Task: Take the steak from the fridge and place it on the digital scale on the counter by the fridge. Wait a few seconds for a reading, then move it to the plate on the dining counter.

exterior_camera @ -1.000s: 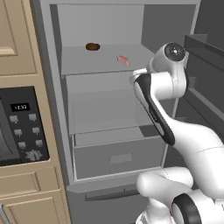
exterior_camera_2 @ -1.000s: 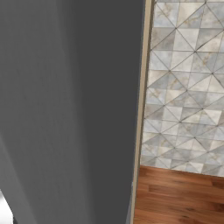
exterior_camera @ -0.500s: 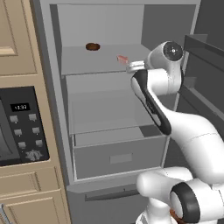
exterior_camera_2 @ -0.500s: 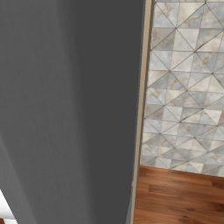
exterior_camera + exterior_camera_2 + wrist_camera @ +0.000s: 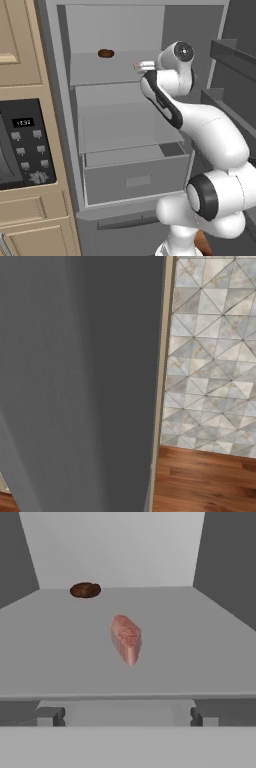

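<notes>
The fridge (image 5: 115, 30) stands open in front of me. On its top shelf (image 5: 200, 647) lies the steak (image 5: 126, 638), a pinkish-red slab with one end pointing at the hand camera. In the left base view a sliver of the steak (image 5: 135, 65) peeks out just left of my hand. My gripper (image 5: 127, 717) is open at the shelf's front edge, level with the steak and a short way before it, nothing between its fingertips (image 5: 50, 716). From the side, the gripper (image 5: 142, 65) reaches into the top compartment.
A dark brown doughnut-like item (image 5: 85, 590) lies at the back left of the same shelf. Below are a second shelf and a pulled-out grey drawer (image 5: 135, 180). An oven panel (image 5: 25, 145) in beige cabinetry flanks the left; door shelves (image 5: 235, 55) stand right.
My hand has moved left into the top compartment toward the steak, now covering most of it in the left base view. The jaws stay wide apart.
</notes>
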Available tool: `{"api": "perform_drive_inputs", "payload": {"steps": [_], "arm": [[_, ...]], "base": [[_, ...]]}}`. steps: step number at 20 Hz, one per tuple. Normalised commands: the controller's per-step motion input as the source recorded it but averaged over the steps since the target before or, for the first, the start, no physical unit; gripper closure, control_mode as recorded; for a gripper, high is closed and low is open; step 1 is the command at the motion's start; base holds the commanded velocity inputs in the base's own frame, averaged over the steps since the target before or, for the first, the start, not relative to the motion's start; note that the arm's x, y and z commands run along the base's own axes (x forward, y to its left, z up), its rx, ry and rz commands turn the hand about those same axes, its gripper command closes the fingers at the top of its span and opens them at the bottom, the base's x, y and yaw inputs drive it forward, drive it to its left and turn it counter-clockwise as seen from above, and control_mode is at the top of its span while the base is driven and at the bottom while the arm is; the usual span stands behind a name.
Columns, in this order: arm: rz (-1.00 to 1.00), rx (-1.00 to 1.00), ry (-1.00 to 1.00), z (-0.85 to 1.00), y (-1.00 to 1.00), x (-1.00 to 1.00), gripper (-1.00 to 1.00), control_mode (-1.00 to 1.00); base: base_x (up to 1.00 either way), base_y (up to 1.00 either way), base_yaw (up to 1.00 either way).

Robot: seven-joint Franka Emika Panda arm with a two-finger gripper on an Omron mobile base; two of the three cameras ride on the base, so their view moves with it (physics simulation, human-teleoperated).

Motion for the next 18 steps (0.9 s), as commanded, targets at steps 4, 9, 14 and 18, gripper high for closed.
{"api": "perform_drive_inputs", "payload": {"steps": [4, 9, 14, 18], "arm": [[0.0, 0.0, 0.01, -0.01, 0.12, 0.82, -1.0, -1.0], [0.0, 0.0, 0.01, -0.09, 0.0, 0.72, -1.0, -1.0], [0.0, 0.0, 0.05, -0.22, 0.0, 0.56, -1.0, -1.0], [0.0, -0.02, 0.04, -0.32, 0.0, 0.43, -1.0, -1.0]], "base": [[0.0, 0.0, 0.0], [0.0, 0.0, 0.0], [0.0, 0.0, 0.0], [0.0, 0.0, 0.0]]}}
